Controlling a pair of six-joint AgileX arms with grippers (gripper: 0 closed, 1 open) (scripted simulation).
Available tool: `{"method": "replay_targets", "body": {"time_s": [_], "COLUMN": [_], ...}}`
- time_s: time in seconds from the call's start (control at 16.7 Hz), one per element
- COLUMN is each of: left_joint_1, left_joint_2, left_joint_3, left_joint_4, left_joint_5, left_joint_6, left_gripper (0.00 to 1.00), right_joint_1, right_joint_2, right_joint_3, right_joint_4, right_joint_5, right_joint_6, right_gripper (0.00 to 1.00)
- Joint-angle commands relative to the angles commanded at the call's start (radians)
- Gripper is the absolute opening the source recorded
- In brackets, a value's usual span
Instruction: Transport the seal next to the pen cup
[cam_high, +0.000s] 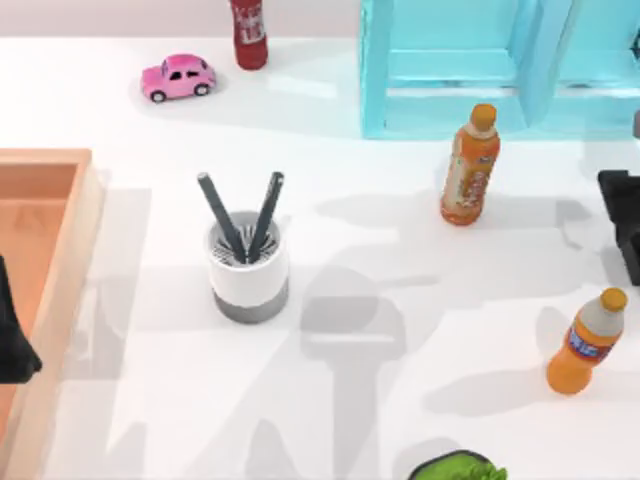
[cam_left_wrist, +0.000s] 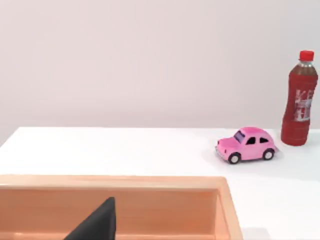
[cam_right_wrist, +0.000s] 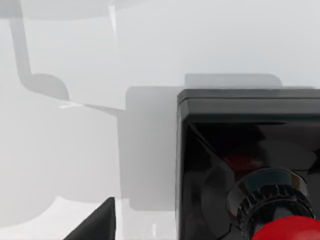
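Table (cam_high: 400, 330) white, tray (cam_high: 60, 260) at left edge under left gripper (cam_high: 12, 345), jaws' state impossible to tell. Cup (cam_high: 249, 268) well left of right gripper (cam_high: 622, 225), whose jaws cannot be judged either. Seal (cam_right_wrist: 250, 165) just beneath right gripper's finger (cam_right_wrist: 95, 225), red knob (cam_right_wrist: 287, 229) nearest.

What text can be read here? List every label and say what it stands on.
No text reads clearly.
Dark red bottle: white label, print too blurred to read.
Tall orange bottle: label print too small to read.
Smaller orange bottle: blue label, lettering unreadable.
Pink toy car, pen cup and seal: no markings visible.
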Motion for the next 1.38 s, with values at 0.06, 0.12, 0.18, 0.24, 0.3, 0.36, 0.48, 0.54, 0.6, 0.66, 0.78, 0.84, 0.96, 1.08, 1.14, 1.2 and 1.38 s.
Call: {"method": "replay_targets", "body": {"time_s": [0.06,0.12,0.18,0.24,0.3,0.36,0.48,0.54,0.6,0.66,0.78,0.84,0.96,1.08,1.14,1.2,1.38], "left_joint_1": [0.000,0.000,0.000,0.000,0.000,0.000,0.000,0.000,0.000,0.000,0.000,0.000,0.000,0.000,0.000,0.000,0.000], "left_joint_2": [0.000,0.000,0.000,0.000,0.000,0.000,0.000,0.000,0.000,0.000,0.000,0.000,0.000,0.000,0.000,0.000,0.000], "left_joint_3": [0.000,0.000,0.000,0.000,0.000,0.000,0.000,0.000,0.000,0.000,0.000,0.000,0.000,0.000,0.000,0.000,0.000], "left_joint_4": [0.000,0.000,0.000,0.000,0.000,0.000,0.000,0.000,0.000,0.000,0.000,0.000,0.000,0.000,0.000,0.000,0.000], "left_joint_5": [0.000,0.000,0.000,0.000,0.000,0.000,0.000,0.000,0.000,0.000,0.000,0.000,0.000,0.000,0.000,0.000,0.000], "left_joint_6": [0.000,0.000,0.000,0.000,0.000,0.000,0.000,0.000,0.000,0.000,0.000,0.000,0.000,0.000,0.000,0.000,0.000], "left_gripper": [1.00,1.00,1.00,1.00,1.00,1.00,1.00,1.00,1.00,1.00,1.00,1.00,1.00,1.00,1.00,1.00,1.00], "right_joint_1": [0.000,0.000,0.000,0.000,0.000,0.000,0.000,0.000,0.000,0.000,0.000,0.000,0.000,0.000,0.000,0.000,0.000], "right_joint_2": [0.000,0.000,0.000,0.000,0.000,0.000,0.000,0.000,0.000,0.000,0.000,0.000,0.000,0.000,0.000,0.000,0.000], "right_joint_3": [0.000,0.000,0.000,0.000,0.000,0.000,0.000,0.000,0.000,0.000,0.000,0.000,0.000,0.000,0.000,0.000,0.000], "right_joint_4": [0.000,0.000,0.000,0.000,0.000,0.000,0.000,0.000,0.000,0.000,0.000,0.000,0.000,0.000,0.000,0.000,0.000], "right_joint_5": [0.000,0.000,0.000,0.000,0.000,0.000,0.000,0.000,0.000,0.000,0.000,0.000,0.000,0.000,0.000,0.000,0.000], "right_joint_6": [0.000,0.000,0.000,0.000,0.000,0.000,0.000,0.000,0.000,0.000,0.000,0.000,0.000,0.000,0.000,0.000,0.000], "right_gripper": [1.00,1.00,0.92,0.85,0.77,0.70,0.55,0.47,0.40,0.32,0.17,0.10,0.00,0.00,0.00,0.00,0.00]}}
